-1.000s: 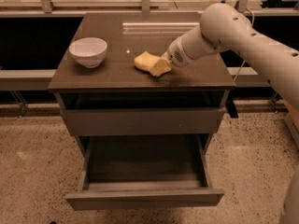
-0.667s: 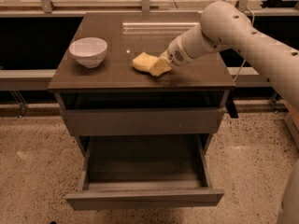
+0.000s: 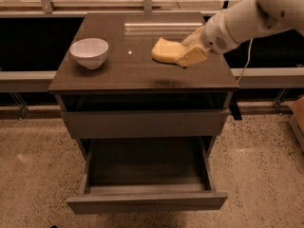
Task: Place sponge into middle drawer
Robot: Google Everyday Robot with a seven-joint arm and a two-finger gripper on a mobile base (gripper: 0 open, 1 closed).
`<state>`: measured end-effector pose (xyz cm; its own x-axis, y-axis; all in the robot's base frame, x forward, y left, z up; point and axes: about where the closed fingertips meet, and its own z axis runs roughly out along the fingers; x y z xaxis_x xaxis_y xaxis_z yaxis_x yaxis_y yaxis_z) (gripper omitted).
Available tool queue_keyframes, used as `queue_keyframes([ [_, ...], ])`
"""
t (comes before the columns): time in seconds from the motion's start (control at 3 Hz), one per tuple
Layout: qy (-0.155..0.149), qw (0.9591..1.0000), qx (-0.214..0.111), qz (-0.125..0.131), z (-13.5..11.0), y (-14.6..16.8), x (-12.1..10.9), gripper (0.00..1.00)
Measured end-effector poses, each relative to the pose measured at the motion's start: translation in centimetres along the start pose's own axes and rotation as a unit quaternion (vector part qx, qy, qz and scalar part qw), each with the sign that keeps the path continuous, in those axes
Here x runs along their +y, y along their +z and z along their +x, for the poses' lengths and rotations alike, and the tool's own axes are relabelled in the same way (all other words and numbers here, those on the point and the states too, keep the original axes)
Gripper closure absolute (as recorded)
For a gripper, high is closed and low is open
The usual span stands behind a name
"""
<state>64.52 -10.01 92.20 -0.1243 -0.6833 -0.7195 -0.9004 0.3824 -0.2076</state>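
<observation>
The pale yellow sponge [image 3: 165, 49] is held in my gripper [image 3: 184, 52], which is shut on the sponge's right end. It hangs a little above the dark cabinet top [image 3: 118, 75], and its shadow lies on the top near the front edge. My white arm reaches in from the upper right. The middle drawer [image 3: 146, 174] is pulled open low at the front of the cabinet. Its dark floor is bare, and it lies below and in front of the sponge.
A white bowl [image 3: 89, 52] stands on the left of the cabinet top. A closed grey drawer front [image 3: 142, 123] sits above the open drawer, under a dark open slot. A speckled floor surrounds the cabinet, and rails run behind it.
The gripper has lifted the sponge off the cabinet top and holds it in the air. The bowl and the drawer have not moved.
</observation>
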Motion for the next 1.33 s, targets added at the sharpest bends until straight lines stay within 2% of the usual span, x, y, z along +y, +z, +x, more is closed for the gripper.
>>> queue_keyframes([
  [0.33,-0.037,0.9993,-0.002,-0.012,2.7,-4.3,4.2,1.00],
  [0.67,-0.062,0.9959,0.013,-0.064,7.7,-4.4,9.9,1.00],
  [1.0,-0.062,0.9959,0.013,-0.064,7.7,-4.4,9.9,1.00],
  [1.33,-0.061,0.9940,-0.023,-0.088,9.9,-0.2,11.6,1.00],
])
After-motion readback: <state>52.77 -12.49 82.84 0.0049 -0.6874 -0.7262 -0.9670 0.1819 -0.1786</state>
